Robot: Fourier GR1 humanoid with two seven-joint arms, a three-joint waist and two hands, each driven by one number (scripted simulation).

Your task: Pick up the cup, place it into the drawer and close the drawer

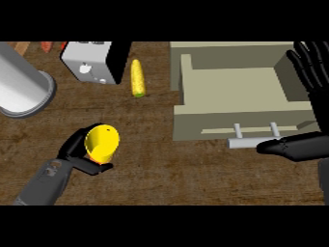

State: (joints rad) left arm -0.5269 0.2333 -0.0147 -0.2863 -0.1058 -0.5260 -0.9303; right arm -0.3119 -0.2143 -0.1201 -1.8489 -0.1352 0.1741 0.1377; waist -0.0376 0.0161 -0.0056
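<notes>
left hand [78,149] mostly behind cup [101,143], red item [47,46] — cropped

Left hand [78,153]: we curl our fingers and thumb round the yellow cup [101,143], grey forearm rising from the lower left.
Right hand [322,87]: we hold it open at the right edge, fingers straight up, thumb pointing left.

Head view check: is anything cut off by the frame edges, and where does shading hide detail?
Head view: the grey cylinder is cropped at the upper left; the open drawer has shaded inner walls; the left hand curls round the yellow cup; the right hand reads almost solid black, so little detail shows.
</notes>
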